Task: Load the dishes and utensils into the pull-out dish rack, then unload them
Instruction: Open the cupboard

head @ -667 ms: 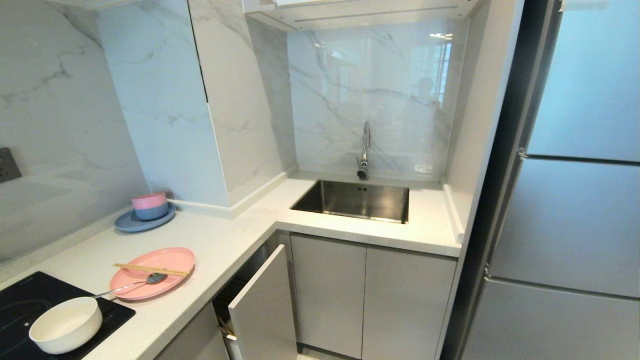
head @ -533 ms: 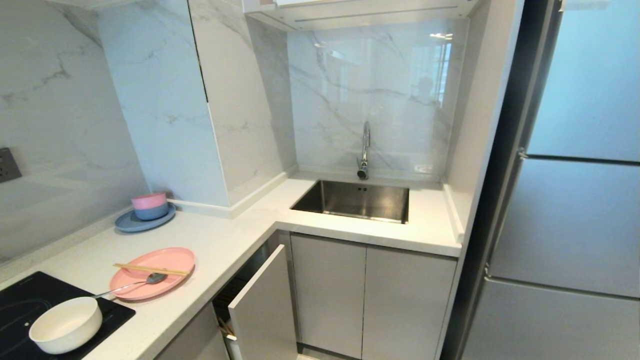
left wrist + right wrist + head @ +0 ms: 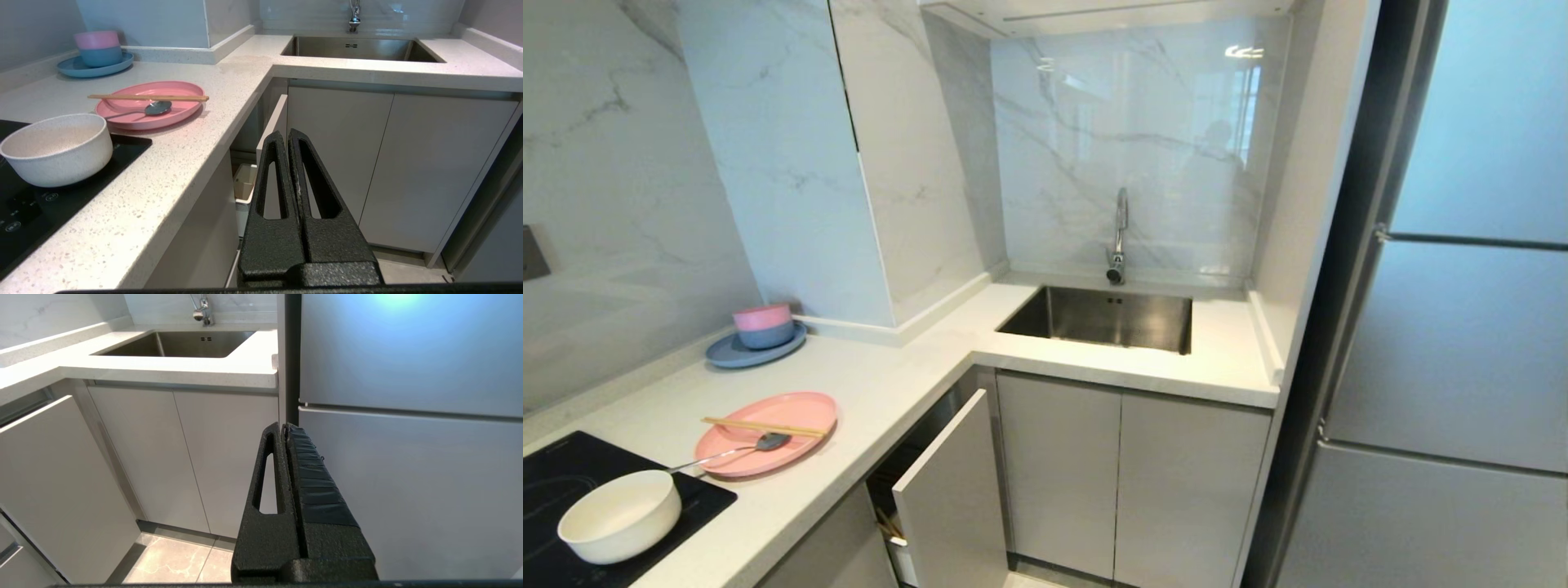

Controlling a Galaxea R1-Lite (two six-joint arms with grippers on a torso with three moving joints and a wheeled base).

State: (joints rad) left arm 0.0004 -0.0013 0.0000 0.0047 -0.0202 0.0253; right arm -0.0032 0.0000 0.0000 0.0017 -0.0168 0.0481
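The cream-white bowl stands on a black cooktop at the near left of the counter. Beside it, a pink plate carries the wooden chopsticks and the metal spoon. The pull-out dish rack's grey front stands partly pulled out below the counter corner, its white utensil cup showing in the gap. My left gripper is shut and empty, low in front of that rack front. My right gripper is shut and empty, facing the fridge edge. Neither arm shows in the head view.
A blue plate with stacked pink and blue bowls sits by the wall. The steel sink with a tap lies in the far counter, above two shut cabinet doors. A tall fridge fills the right side.
The whole head view has shifted slightly, with the counter and sink a little higher in the picture: the camera moved. Bowl, plate and utensils keep their places on the counter.
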